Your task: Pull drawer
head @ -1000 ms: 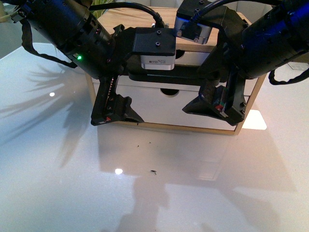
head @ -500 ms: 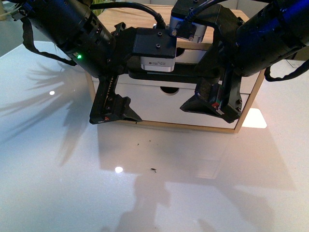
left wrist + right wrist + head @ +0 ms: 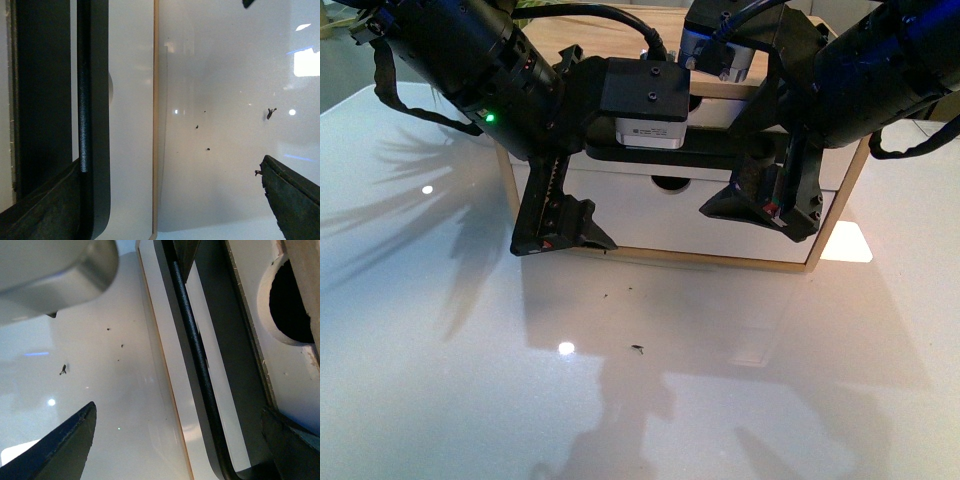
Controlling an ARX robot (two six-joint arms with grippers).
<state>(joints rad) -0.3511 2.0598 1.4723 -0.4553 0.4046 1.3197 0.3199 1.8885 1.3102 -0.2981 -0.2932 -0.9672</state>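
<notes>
As left end effector (image 3: 169,165) and right end effector (image 3: 179,409) gape astride the handle (image 3: 720,150) of the drawer (image 3: 650,220), both shifted slightly rightward.

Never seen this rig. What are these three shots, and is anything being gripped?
It is a robot with two arms. The front view looks out from its body: left arm and right arm reach to a wooden cabinet on a glossy white table with a few dark specks. The other two pictures come from a camera on each wrist, looking along the fingers. The left pincer and right pincer are both open at the black bar handle of the drawer. In the right wrist view the bar lies between the fingers. Nothing is held.
</notes>
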